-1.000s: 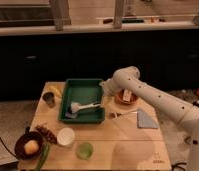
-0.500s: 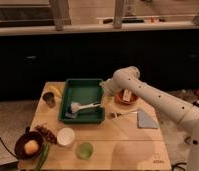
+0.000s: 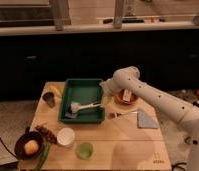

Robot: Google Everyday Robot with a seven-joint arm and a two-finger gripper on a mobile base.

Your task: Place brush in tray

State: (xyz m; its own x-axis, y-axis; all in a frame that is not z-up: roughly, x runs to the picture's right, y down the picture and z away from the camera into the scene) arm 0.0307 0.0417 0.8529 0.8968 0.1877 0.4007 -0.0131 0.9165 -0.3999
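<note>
Brush in tray, gripper off it with fingers spread.

The brush (image 3: pixel 84 106) lies inside the green tray (image 3: pixel 83 85), near the front half, white head toward the left and pale handle pointing right. The gripper (image 3: pixel 106 90) sits just past the tray's right rim, at the end of the white arm (image 3: pixel 158 100), holding nothing, apart from the brush. On the wooden table (image 3: pixel 118 145): a grey-blue pad (image 3: pixel 146 119) to the right, a thin fork-like utensil (image 3: pixel 122 114) between pad and tray, a white cup (image 3: pixel 66 136) and a green cup (image 3: pixel 84 150) in front, a dark bowl (image 3: pixel 28 146) with something yellow-orange in it at the front left corner.
</note>
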